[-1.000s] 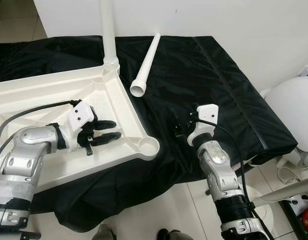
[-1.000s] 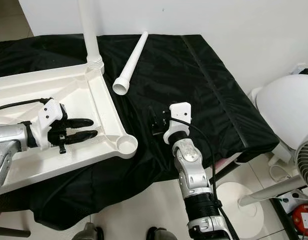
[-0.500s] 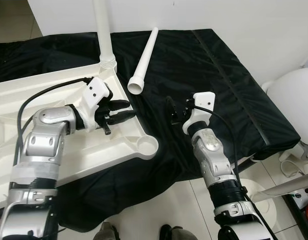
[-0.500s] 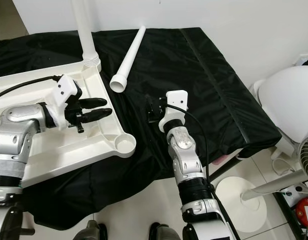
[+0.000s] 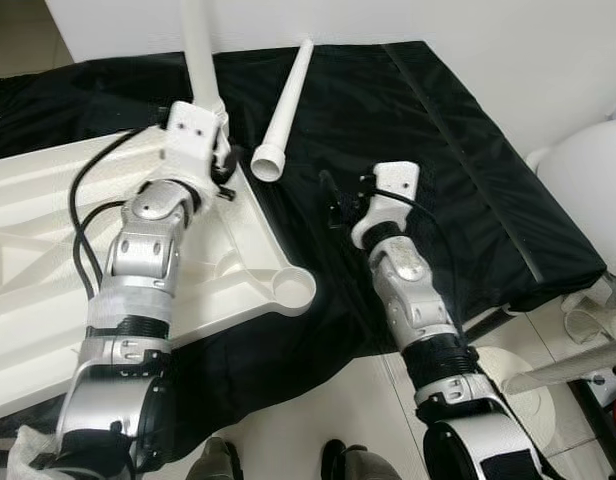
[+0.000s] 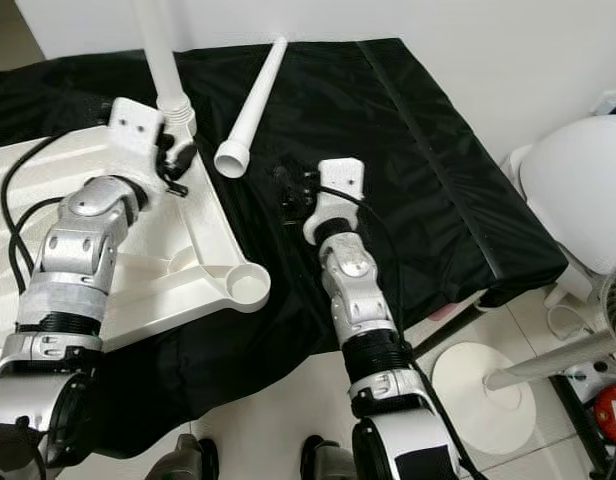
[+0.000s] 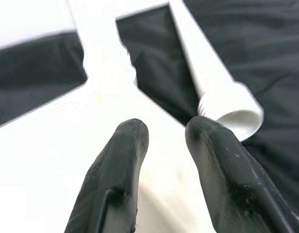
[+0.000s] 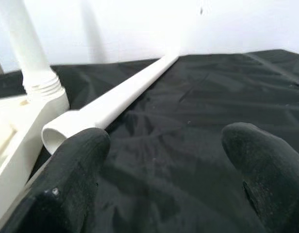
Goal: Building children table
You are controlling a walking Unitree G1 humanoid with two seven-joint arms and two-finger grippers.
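White children's tabletop (image 5: 48, 260) lay upside down at the left of the frame on a counter (image 5: 438, 150) draped in black cloth, ribbed underside up, with an open round socket (image 5: 293, 288) at its near corner, low and just left of centre. At the far corner, upper left of centre, one white leg (image 5: 200, 50) stood upright, seated in its threaded collar (image 6: 174, 103). A second, loose leg (image 5: 286, 108) lay flat on the cloth just right of that corner, stretched from the top centre of the frame down toward the middle, wide open end (image 6: 231, 159) nearest the camera and close beside the tabletop's rim without clearly touching it.

Left gripper (image 7: 161, 133) hovered over the far corner of the tabletop, close to the base of the upright leg; fingers (image 7: 121, 160) slightly parted and grasping nothing, with the loose leg's open end just beyond the fingertips in the left wrist view. Right gripper (image 8: 164, 145) was held above the bare black cloth at the centre of the frame, right of the loose leg's open end and apart from it; fingers (image 8: 74, 165) spread wide and empty.

At the right edge, a white domed object (image 5: 588, 200) and a white round base (image 6: 483, 385) on the tiled floor.
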